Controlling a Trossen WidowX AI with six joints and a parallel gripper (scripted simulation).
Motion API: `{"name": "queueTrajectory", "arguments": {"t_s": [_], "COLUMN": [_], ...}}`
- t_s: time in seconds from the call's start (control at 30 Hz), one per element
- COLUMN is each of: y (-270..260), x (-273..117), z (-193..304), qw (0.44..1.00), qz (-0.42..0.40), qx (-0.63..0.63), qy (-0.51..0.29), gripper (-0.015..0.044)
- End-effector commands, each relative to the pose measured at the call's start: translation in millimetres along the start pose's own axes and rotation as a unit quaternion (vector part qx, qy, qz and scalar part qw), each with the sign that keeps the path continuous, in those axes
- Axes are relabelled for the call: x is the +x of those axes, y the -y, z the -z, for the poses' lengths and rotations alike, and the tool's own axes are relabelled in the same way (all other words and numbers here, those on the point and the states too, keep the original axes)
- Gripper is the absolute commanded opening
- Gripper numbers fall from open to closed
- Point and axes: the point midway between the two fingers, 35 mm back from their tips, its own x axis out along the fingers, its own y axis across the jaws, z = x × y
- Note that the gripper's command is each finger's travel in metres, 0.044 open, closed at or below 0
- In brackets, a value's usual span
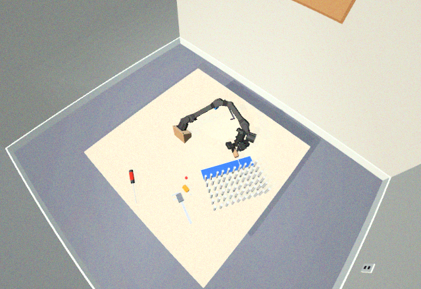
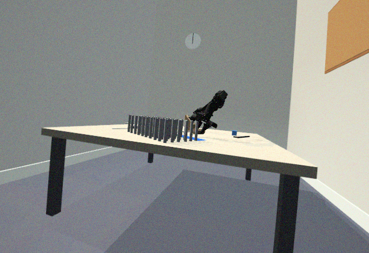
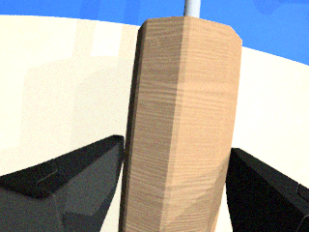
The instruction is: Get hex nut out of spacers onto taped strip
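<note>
My gripper (image 3: 176,154) is shut on the wooden handle (image 3: 193,97) (image 1: 235,153) of a tool, just in front of the blue taped strip (image 1: 212,172) (image 3: 87,9). The tool's thin metal shaft (image 3: 192,7) (image 1: 238,160) runs from the handle over the strip towards the spacers; its far end is hidden. The metal spacers (image 1: 214,208) (image 2: 165,130) stand upright in rows behind the strip. The hex nut cannot be made out in any view. A screwdriver with a red and black handle (image 1: 131,176) and a tool with a grey head (image 1: 179,197) lie on the table, outside the field.
An orange block (image 1: 185,188) and a small red piece (image 1: 186,178) lie left of the spacers in the top view. A blue block (image 2: 234,132) and a thin black bar (image 2: 241,136) lie on the table (image 2: 268,155) beyond the arm in the exterior view.
</note>
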Motion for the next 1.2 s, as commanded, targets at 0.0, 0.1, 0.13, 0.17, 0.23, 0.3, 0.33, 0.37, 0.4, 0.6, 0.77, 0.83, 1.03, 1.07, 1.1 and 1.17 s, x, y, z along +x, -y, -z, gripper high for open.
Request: {"name": "queueTrajectory", "arguments": {"t_s": [0.0, 0.1, 0.13, 0.17, 0.23, 0.3, 0.33, 0.37, 0.4, 0.6, 0.77, 0.83, 1.03, 1.07, 1.1, 1.17], "y": [0, 0, 0, 0, 0, 0, 0, 0, 0, 0, 0, 0, 0, 0, -1, -1], "x": [-1, -1, -1, -1, 0, 0, 0, 0, 0, 1, 2, 3, 3, 4, 4, 4], "z": [-5, -7, -7, -8, -9, -10, -11, -11, -12, -15, -18, -19, -23, -23, -24, -25], "qw": [1.000, 1.000, 1.000, 1.000, 1.000, 1.000, 1.000, 1.000, 1.000, 1.000, 1.000, 1.000, 1.000, 1.000, 1.000, 1.000], "qz": [-0.002, -0.002, -0.002, -0.002, -0.002, -0.002, -0.002, -0.002, -0.002, -0.002, -0.002, -0.002, -0.002, -0.002, -0.002, -0.002], "qx": [-0.002, -0.002, -0.002, -0.002, -0.002, -0.002, -0.002, -0.002, -0.002, -0.002, -0.002, -0.002, -0.002, -0.002, -0.002, -0.002], "qy": [0.003, 0.003, 0.003, 0.003, 0.003, 0.003, 0.003, 0.003, 0.003, 0.003, 0.003, 0.003, 0.003, 0.003, 0.003, 0.003], "gripper": [0.0000, 0.0000, 0.0000, 0.0000, 0.0000, 0.0000, 0.0000, 0.0000, 0.0000, 0.0000, 0.0000, 0.0000, 0.0000, 0.0000, 0.0000, 0.0000]}}
